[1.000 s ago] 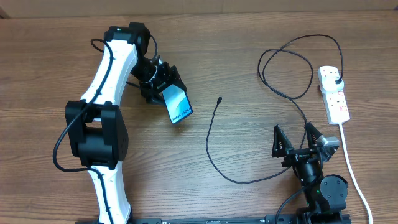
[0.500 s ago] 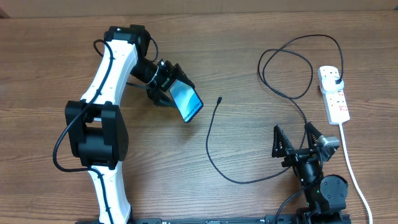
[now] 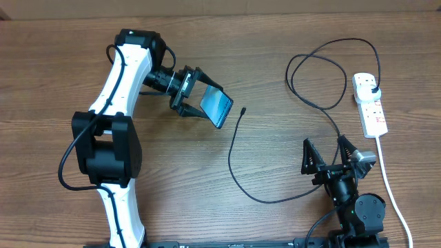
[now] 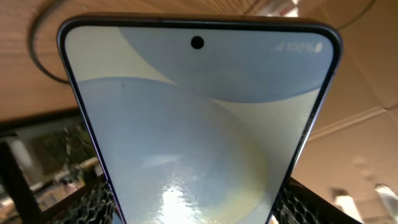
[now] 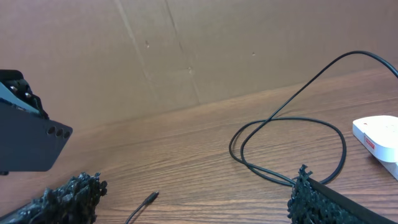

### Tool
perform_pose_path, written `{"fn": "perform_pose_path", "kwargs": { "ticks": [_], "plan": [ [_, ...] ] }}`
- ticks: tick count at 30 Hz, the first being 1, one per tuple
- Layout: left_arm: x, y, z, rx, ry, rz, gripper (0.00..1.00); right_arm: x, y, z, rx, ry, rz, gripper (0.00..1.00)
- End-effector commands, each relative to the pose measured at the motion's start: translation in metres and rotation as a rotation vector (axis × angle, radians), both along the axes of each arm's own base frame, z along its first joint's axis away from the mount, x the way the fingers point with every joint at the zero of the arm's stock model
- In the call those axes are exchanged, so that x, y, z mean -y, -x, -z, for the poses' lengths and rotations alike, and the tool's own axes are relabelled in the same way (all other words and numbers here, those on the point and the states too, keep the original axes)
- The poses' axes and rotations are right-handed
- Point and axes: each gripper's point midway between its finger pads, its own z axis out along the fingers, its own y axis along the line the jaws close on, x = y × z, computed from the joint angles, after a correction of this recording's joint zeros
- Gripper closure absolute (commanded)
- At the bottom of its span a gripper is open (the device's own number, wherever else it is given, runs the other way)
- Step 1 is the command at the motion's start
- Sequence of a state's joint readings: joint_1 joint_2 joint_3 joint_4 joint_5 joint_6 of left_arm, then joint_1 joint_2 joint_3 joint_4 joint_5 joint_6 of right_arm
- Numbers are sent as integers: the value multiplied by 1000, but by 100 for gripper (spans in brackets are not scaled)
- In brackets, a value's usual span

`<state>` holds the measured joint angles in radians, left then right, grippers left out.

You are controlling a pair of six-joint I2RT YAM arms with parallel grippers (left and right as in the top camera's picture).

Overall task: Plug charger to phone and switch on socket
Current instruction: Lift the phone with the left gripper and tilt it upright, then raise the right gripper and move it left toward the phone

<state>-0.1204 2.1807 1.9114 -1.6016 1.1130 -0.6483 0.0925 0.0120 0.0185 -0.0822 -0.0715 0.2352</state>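
— What have you got hold of?
— My left gripper is pinching the phone by its sides, fingers low on the glass. It hangs tilted above the table.
— What worries you?
— The camera hole points back toward me, so the charging port is probably at the free end, beyond my fingers (I can't see that end). Those smooth edges might also slide if I tilt it more.
— And your right?
— My right gripper stands wide open and empty, well apart from the charger, whose tip lies flat just beside the phone. A tip that thin could skid away from a pinch. The socket sits far right with the plug seemingly in it; I can't tell whether its switch is on.
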Motion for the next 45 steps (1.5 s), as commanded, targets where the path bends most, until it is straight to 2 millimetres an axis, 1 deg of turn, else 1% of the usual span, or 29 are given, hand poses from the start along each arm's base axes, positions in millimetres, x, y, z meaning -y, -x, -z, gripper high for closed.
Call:
{"fn": "perform_pose_path", "kwargs": {
  "ticks": [1, 7, 15, 19, 35, 45],
  "plan": [
    [2, -10, -28, -17, 127, -65, 31, -1, 0, 2, 3, 0, -2, 0],
    [-4, -14, -35, -37, 162, -97, 31, 0, 0, 2, 3, 1, -1, 0],
    [-7, -20, -51, -61, 249, -147, 32, 0, 0, 2, 3, 1, -1, 0],
    [-10, -22, -51, -63, 253, -156, 32, -1, 0, 2, 4, 0, -2, 0],
    [-10, -22, -51, -82, 249, -163, 32, -1, 0, 2, 4, 0, -2, 0],
    [-10, -21, -52, -124, 241, -174, 32, -1, 0, 2, 2, -3, -2, 0]
  ]
}}
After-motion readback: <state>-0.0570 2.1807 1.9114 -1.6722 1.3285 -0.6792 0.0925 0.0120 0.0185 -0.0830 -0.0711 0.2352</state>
